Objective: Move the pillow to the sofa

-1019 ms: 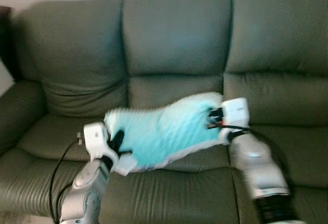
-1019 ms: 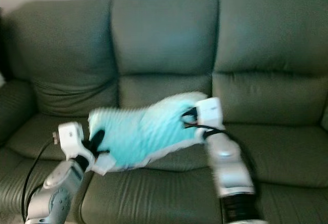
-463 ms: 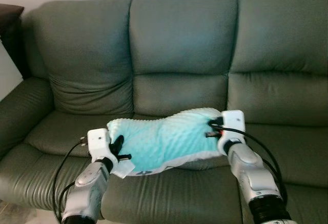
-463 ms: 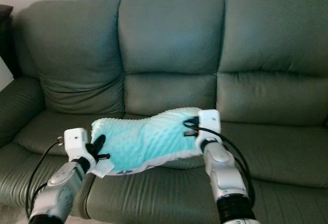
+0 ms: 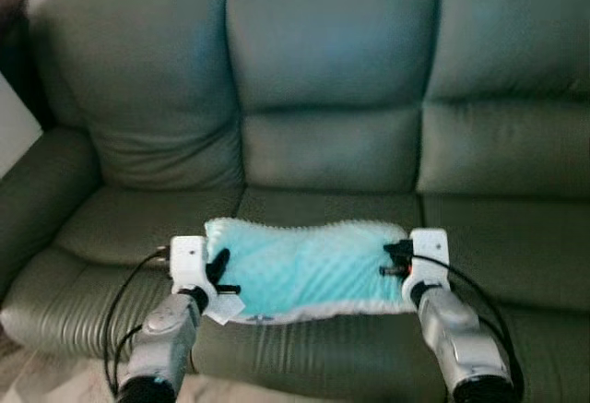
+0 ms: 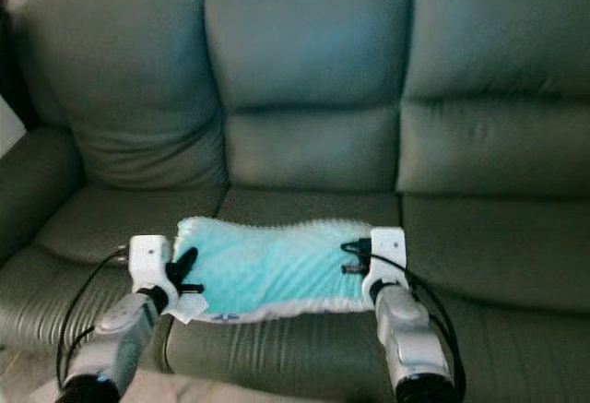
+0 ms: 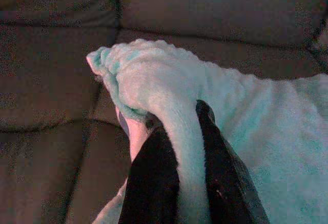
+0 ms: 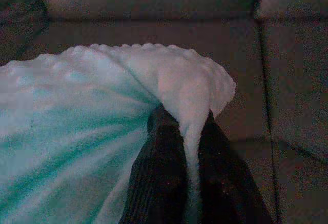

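Left eye view: soft turquoise plush pillow with a nubbly face and pale edging (image 5: 309, 269) stretched flat across the lower middle of the frame, over the middle seat of the dark green leather three-seat sofa (image 5: 323, 71). Left claw (image 5: 218, 270) clamped on the pillow's left edge, right claw (image 5: 395, 263) clamped on its right edge; held from both ends, probably to keep it level while lowering. Contact with the seat hard to judge.

Right eye view: same scene, pillow in the lower middle, silver arms rising from the bottom edge.

Left wrist view: black fingers (image 7: 154, 183) pinched on a bunched fold of plush, sofa seat beyond.

Right wrist view: fingers (image 8: 159, 178) likewise pinching a gathered corner.
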Available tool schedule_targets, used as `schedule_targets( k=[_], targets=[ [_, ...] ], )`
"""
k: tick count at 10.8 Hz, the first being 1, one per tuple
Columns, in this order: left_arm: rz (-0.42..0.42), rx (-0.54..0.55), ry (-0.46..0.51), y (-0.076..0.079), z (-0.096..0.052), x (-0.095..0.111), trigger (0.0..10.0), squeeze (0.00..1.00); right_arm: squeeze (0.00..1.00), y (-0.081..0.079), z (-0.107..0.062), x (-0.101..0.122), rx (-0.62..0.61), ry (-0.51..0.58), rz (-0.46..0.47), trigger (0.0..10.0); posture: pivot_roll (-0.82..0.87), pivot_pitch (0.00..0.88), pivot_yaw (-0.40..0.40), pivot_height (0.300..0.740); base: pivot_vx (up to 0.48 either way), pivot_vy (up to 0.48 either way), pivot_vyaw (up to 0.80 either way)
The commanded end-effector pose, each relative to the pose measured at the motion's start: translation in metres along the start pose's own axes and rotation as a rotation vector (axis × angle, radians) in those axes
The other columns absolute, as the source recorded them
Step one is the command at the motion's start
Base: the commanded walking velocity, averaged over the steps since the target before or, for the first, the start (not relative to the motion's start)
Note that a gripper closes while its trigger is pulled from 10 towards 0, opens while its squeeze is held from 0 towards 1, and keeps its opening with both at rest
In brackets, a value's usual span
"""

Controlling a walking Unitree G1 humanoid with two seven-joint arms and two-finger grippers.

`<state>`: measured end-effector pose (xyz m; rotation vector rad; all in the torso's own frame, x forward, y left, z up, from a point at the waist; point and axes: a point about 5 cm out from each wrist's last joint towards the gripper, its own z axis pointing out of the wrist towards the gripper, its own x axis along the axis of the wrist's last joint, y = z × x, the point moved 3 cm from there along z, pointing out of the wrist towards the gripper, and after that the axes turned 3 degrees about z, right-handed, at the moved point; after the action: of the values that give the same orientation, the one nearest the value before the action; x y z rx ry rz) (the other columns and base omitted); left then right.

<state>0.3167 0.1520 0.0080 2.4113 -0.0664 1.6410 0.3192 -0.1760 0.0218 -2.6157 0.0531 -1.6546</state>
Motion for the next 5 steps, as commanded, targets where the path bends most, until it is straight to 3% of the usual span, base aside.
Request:
schedule_targets(
  k=[1, 3, 5],
  targets=[
    [-0.018, 0.014, -0.005, -0.005, 0.000, -0.006, 10.0, 0.00, 0.00, 0.002, 0.003, -0.004, -0.007, -0.017, 0.002, 10.0, -0.28, 0.240, 0.171, 0.740, 0.000, 0.000, 0.00],
    [-0.025, 0.021, 0.015, 0.007, 0.010, -0.003, 10.0, 0.00, 0.00, 0.018, 0.010, -0.001, -0.047, -0.014, -0.009, 10.0, -0.26, 0.288, 0.166, 0.740, 0.000, 0.000, 0.00],
    [-0.032, 0.030, 0.070, 0.017, 0.022, 0.015, 10.0, 0.00, 0.00, 0.020, 0.015, 0.032, -0.048, 0.116, -0.032, 10.0, -0.25, 0.328, 0.149, 0.740, 0.000, 0.000, 0.00]
  ],
)
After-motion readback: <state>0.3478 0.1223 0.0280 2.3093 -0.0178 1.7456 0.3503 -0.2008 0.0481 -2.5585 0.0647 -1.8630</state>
